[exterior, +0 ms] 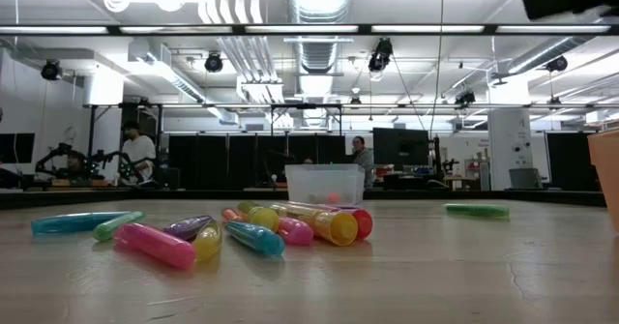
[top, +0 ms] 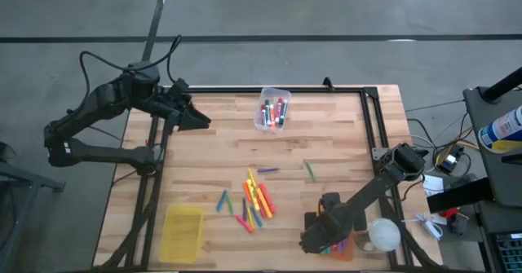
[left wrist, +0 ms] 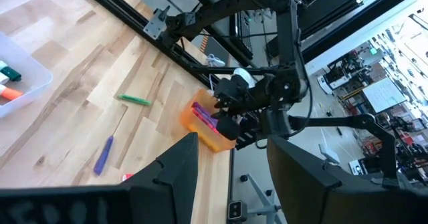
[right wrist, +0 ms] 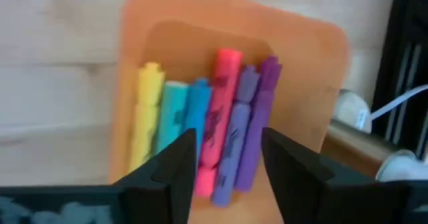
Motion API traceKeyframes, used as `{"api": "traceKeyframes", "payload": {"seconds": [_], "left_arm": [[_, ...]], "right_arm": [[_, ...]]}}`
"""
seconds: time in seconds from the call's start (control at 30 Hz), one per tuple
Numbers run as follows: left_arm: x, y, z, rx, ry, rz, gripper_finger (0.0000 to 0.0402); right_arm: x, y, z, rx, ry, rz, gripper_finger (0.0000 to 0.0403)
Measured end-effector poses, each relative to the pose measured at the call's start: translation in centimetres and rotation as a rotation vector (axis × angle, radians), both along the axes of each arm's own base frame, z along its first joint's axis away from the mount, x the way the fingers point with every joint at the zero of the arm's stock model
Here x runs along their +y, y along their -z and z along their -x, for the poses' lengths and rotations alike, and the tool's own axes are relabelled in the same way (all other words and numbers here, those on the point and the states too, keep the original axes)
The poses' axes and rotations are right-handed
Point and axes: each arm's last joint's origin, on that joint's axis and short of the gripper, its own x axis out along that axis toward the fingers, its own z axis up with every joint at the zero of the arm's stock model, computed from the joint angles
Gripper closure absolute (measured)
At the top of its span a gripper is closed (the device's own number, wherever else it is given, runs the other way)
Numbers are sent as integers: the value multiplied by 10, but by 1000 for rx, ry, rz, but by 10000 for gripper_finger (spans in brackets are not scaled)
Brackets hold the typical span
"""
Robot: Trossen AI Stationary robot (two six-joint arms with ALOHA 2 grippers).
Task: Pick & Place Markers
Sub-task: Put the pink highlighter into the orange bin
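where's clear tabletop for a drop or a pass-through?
Free: the bare wood between the clear bin and the marker pile, and the strip from the left gripper down to the yellow bin. Crowded: the marker pile mid-table, and the near-right corner, where the right gripper hangs over the orange bin.

Orange bin (top: 342,247): mostly hidden under right gripper (top: 326,232) in high view; contents not countable there. Markers (right wrist: 214,144) in right wrist view: blurred, lower ends covered by fingers (right wrist: 167,174). Clear bin (exterior: 325,183) in low view: contents too small to ID (pink blur only). Right edge, low view: tan obj. (exterior: 608,174) cut off.
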Motion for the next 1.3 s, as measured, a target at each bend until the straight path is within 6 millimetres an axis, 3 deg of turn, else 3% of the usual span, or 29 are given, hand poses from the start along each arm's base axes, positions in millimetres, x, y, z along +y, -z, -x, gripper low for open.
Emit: {"api": "traceKeyframes", "payload": {"seconds": [0.33, 0.63, 1.0, 1.3], "left_arm": [[0, 0, -1, 3, 0, 0, 230], [1, 1, -3, 7, 1, 2, 230], [-1, 1, 1, 12, 13, 10, 230], [-3, 2, 5, 23, 12, 15, 230]], "right_arm": [[-25, -61, -24, -294, -66, 30, 218], [-73, -77, -76, -519, -257, -15, 230], [-135, -70, -125, -728, -379, 34, 247], [-151, -14, -161, -674, -455, -50, 255]]}}
